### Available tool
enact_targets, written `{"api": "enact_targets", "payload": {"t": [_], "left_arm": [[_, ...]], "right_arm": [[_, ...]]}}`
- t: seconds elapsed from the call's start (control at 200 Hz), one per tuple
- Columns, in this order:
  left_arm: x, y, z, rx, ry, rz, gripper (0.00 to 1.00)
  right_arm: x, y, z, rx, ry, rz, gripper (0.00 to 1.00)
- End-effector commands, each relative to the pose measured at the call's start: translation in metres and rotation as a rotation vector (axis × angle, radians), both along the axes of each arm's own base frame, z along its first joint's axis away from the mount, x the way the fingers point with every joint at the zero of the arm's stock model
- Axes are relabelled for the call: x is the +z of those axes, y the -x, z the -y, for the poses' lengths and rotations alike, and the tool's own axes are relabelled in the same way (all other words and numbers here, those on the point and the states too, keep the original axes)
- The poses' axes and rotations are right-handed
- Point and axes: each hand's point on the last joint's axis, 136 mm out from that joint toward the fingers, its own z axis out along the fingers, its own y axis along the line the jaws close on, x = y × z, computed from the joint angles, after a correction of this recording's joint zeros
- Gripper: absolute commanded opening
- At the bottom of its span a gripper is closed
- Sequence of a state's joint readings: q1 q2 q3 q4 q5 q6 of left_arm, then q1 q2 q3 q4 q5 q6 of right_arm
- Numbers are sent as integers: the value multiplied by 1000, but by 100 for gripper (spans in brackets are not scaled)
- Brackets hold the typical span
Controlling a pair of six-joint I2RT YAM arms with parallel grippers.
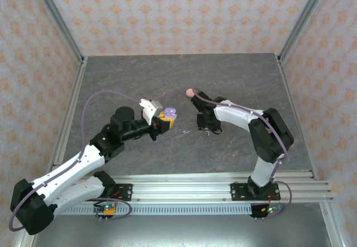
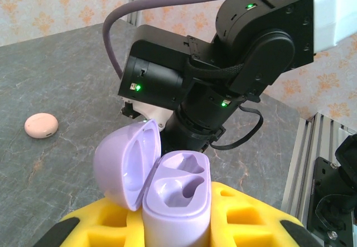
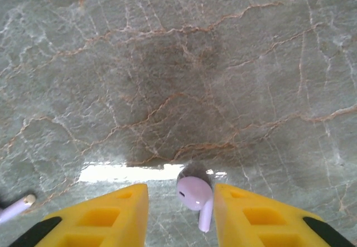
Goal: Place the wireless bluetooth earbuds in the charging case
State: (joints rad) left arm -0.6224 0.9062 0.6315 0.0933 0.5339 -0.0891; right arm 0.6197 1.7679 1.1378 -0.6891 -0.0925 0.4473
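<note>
The left fingers (image 2: 177,227) pinch the open lilac case (image 2: 178,194) upright, its lid (image 2: 125,163) swung left and both wells empty. A shut pink case (image 2: 40,125) lies well apart on the surface (image 3: 167,63). The right fingers (image 3: 179,194) are spread, with a lilac earbud (image 3: 194,193) lying loose on the surface between them. Another earbud's stem (image 3: 14,209) lies to their left.
</note>
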Motion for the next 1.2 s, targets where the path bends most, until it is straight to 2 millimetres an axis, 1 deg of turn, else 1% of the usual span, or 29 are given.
{"api": "enact_targets", "payload": {"t": [0.0, 0.145, 0.24, 0.531, 0.796, 0.931, 1.061, 1.191], "left_arm": [[7, 1, 4, -7, 22, 10, 5], [6, 1, 4, -6, 23, 8, 5], [6, 1, 4, -7, 23, 8, 5], [5, 1, 4, -7, 22, 6, 5], [5, 1, 4, -6, 23, 3, 5], [5, 1, 4, -7, 23, 3, 5], [6, 0, 4, -5, 23, 5, 5], [6, 0, 4, -7, 20, 2, 5]], "right_arm": [[0, -3, 12, -33, 69, -7, 35], [-5, -2, 14, -34, 89, -21, 34], [-7, -2, 13, -34, 89, -30, 32], [-13, -2, 13, -30, 102, -50, 31], [-20, 2, 14, -24, 107, -77, 27], [-23, 5, 13, -22, 103, -91, 27], [-26, 6, 9, 2, 86, -104, 21], [-24, 4, 3, 56, 59, -97, 19]]}}
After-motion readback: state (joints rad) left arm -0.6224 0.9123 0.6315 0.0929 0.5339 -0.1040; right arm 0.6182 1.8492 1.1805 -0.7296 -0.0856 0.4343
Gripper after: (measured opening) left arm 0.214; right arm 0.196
